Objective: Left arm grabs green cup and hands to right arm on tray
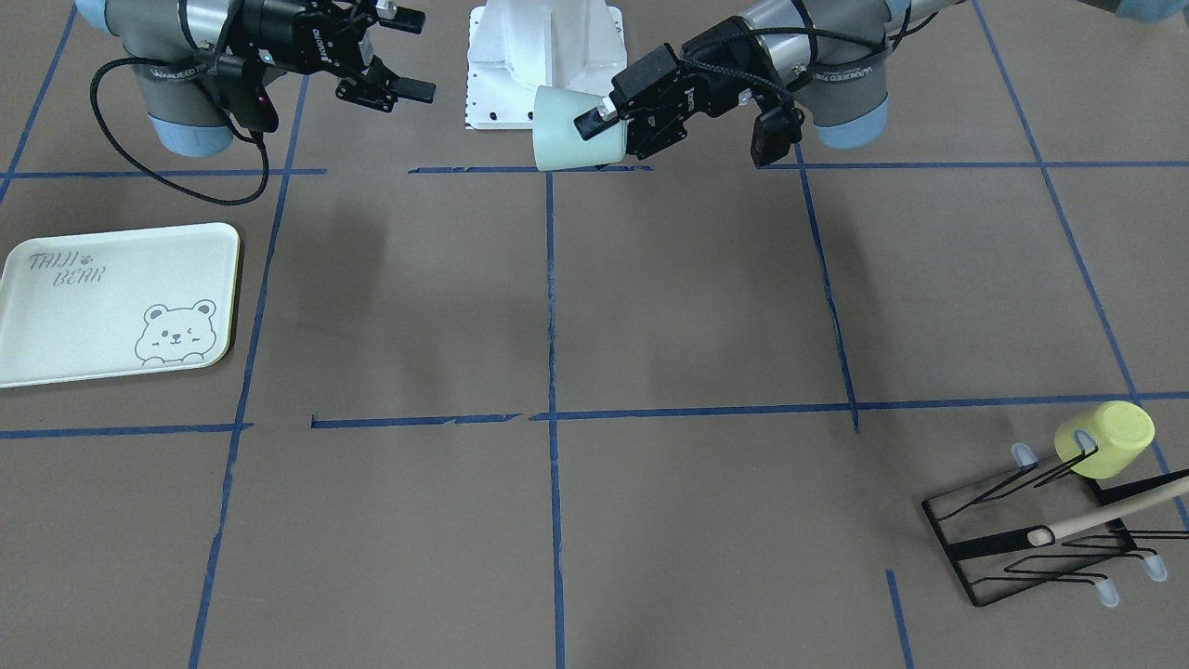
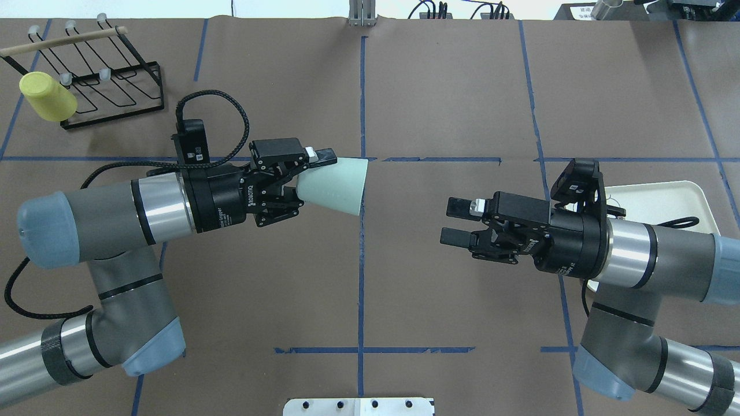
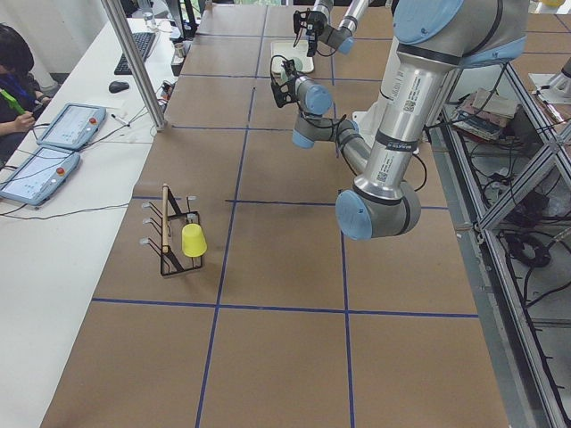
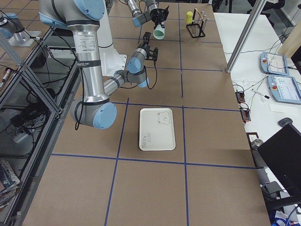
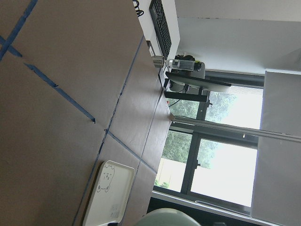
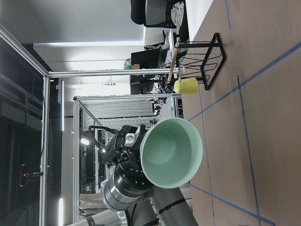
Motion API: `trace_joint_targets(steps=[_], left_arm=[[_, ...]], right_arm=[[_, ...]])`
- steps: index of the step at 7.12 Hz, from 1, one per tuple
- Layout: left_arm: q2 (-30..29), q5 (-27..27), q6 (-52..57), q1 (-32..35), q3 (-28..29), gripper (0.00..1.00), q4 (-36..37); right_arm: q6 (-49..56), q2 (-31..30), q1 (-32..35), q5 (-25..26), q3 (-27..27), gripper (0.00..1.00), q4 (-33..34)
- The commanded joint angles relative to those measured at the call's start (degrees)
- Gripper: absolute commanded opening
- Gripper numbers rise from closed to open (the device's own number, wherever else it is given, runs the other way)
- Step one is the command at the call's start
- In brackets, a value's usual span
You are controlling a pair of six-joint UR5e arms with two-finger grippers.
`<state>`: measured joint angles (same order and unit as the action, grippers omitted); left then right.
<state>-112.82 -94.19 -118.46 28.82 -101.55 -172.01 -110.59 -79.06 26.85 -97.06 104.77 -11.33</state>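
We see the left gripper (image 2: 312,173) clamped on the narrow bottom end of the green cup (image 2: 338,188), one finger along the cup's outer wall. The cup lies on its side in the air above the table (image 1: 687,297), near the middle blue tape line, with its wide mouth turned toward the right gripper (image 2: 452,222). From the right wrist view we look straight into the mouth, down to the smooth green bottom.

The right gripper has its fingers spread apart and aimed at the cup, with a clear gap between them and the cup's rim.

The tray (image 1: 84,316) lies flat on the table on the right arm's side, well apart from the cup, its bear drawing and lettering in full view.

At the far corner on the left arm's side, a yellow cup (image 1: 1105,439) hangs tilted, mouth down, on a prong of a black wire rack (image 1: 966,548).
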Motion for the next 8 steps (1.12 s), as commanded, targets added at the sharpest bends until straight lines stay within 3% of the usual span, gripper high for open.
trace_joint_targets(steps=[1,8], left_arm=[[-0.1,0.2,0.1,-2.0,0.4,0.57,-0.3],[-0.9,0.2,-0.2,-3.7,0.2,0.57,-0.3]], right_arm=[[-1.6,4.7,0.0,2.3,-0.1,0.94,6.6],[-2.5,10.6,-0.1,5.1,-4.0,0.93,7.5]])
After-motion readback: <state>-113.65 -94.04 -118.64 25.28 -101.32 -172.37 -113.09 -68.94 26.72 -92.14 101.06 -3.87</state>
